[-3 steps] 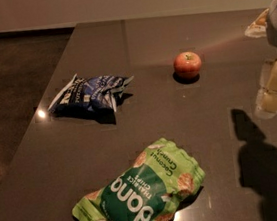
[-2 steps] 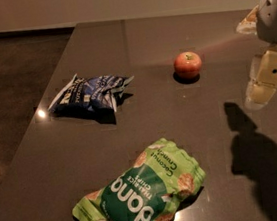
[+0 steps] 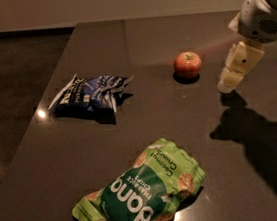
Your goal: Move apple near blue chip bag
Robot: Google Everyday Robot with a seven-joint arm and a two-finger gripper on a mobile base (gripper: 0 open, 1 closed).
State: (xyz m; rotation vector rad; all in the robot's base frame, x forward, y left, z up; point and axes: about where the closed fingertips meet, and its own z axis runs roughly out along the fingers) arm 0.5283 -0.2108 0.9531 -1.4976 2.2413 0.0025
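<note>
The small red-orange apple (image 3: 188,64) stands upright on the dark table (image 3: 144,117), right of centre. The crumpled blue chip bag (image 3: 89,94) lies flat to its left, with a bare stretch of table between them. My gripper (image 3: 231,79) hangs from the arm at the right edge, just right of the apple and slightly nearer the camera. It is well above the table and holds nothing that I can see.
A larger bright green chip bag (image 3: 141,197) lies at the front of the table. The table's left edge runs diagonally, with dark floor (image 3: 9,83) beyond it. The arm's shadow falls on the table at the lower right.
The arm and gripper have moved left and down toward the apple. The apple and both bags have not moved.
</note>
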